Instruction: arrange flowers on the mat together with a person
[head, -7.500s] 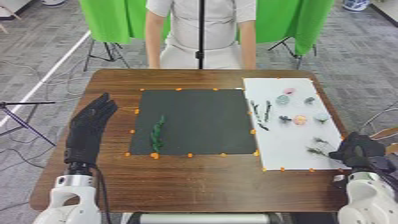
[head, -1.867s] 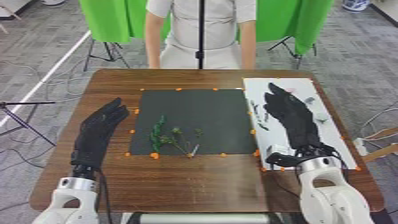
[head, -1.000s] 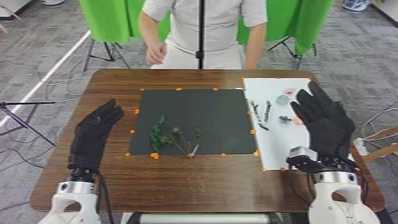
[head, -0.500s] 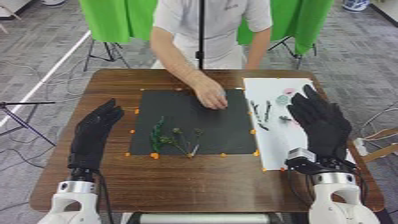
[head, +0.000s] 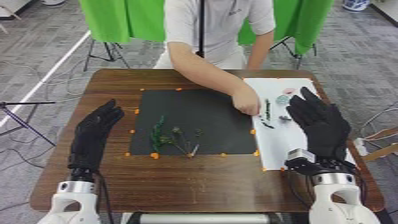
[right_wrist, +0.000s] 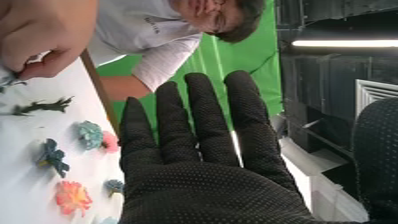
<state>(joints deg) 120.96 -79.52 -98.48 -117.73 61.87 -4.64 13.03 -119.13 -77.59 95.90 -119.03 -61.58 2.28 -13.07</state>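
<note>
Though the mat (head: 209, 107) has its first greenery, the arrangement looks to be at an early stage. Nearest, on the tabletop (head: 204, 185) side of the mat, thin stems (head: 177, 131) fan out from the near edge. Just left of them, the green sprig (head: 157, 134) lies lengthwise. So far the greens are down, and I'd call them the base of the design.

Left of the mat, the left hand (head: 96, 125) is raised with its fingers extended and holding nothing. The right hand (head: 322, 120) is over the white sheet (head: 275, 145), its fingers straight and spread, with nothing in them.

The blooms and some dark sprigs are what is left. On the sheet lie an orange flower (right_wrist: 73, 197), a small blue one (right_wrist: 114, 186), a dark blue one (right_wrist: 55, 159) and, farther out, a teal one (right_wrist: 89, 135) beside a pink one (right_wrist: 110, 142).

Across the table, the person's hand (head: 246, 101) reaches down where mat and sheet meet, right by the dark sprigs (head: 267, 109). Its fingers are bent, but I can't tell whether they grip one. More greenery is probably due on the mat before the flowers.
</note>
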